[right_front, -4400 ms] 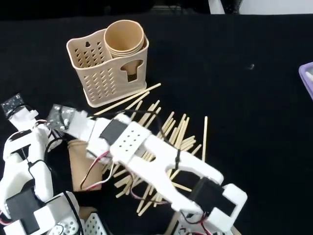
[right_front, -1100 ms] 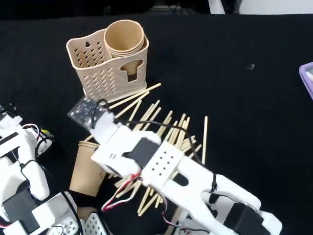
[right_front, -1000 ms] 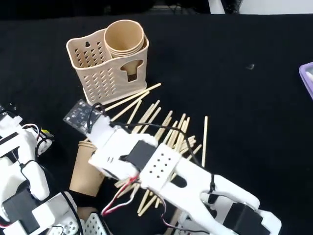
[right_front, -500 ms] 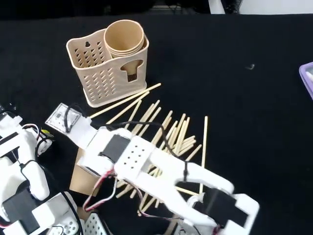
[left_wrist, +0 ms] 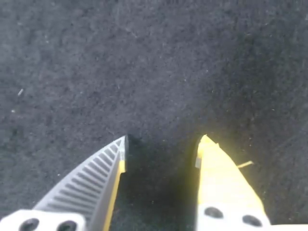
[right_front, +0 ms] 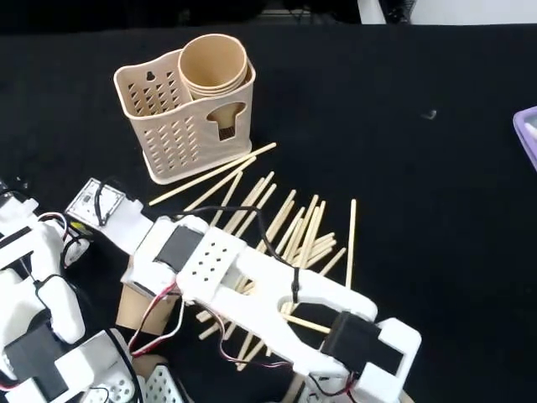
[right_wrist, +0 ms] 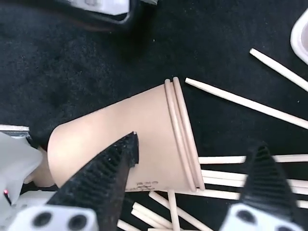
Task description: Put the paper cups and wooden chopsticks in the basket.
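A brown paper cup (right_wrist: 120, 144) lies on its side on the black cloth. My right gripper (right_wrist: 197, 142) is open just above it, one black finger over the cup's body and the other out past its rim. From the high view the right arm (right_front: 252, 285) covers most of that cup (right_front: 134, 309). The beige basket (right_front: 164, 126) stands at the back left with stacked paper cups (right_front: 212, 63) in one compartment. Several wooden chopsticks (right_front: 289, 222) lie scattered in front of it. My left gripper (left_wrist: 163, 139) is open over bare cloth.
The left arm (right_front: 33, 285) stands at the near left, close beside the lying cup. A purple tray (right_front: 527, 130) shows at the right edge. More chopsticks (right_wrist: 240, 101) lie right next to the cup's rim. Bare black cloth spreads to the right and back.
The right arm is still over the lying cup, covering most of it. The cup and the basket have kept their places, and the left arm has shifted a little to the left.
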